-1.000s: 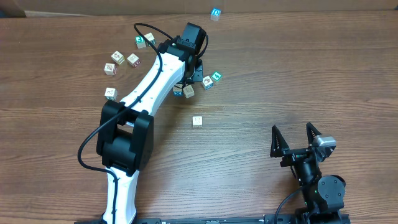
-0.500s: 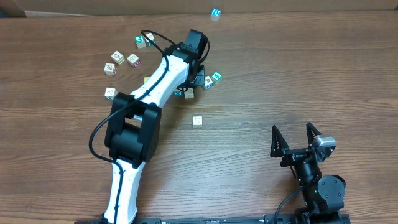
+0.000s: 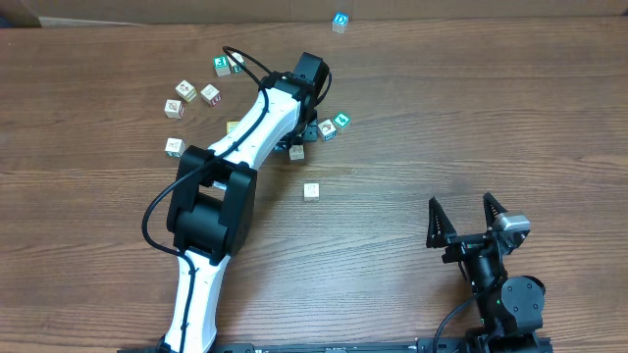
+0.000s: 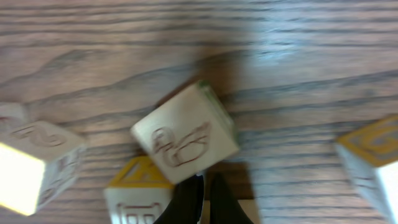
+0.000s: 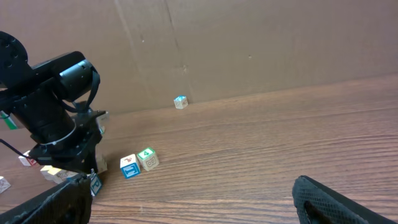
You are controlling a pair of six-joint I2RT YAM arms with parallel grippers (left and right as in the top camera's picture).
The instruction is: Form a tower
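A single cube stands by the far edge of the desk [image 3: 510, 108], light and rigid, best pinched on opposite flat sides; left tool [image 4: 206, 186] pressed together, right tool [image 3: 464, 218] spread.

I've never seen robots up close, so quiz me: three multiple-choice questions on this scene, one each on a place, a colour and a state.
1. Where is the lone cube? A by the cardboard wall, away from the loose cubes; B amid the cube cluster; C at the near edge.
2. What colour is the 4 on the numbered cube? A red; B green; C purple.
3. How is the right gripper? A shut on a cube; B open and empty; C out of view.
Answers: 1 A, it stands alone by the wall; 2 B, the right wrist view shows green print; 3 B, its fingers spread with nothing between.
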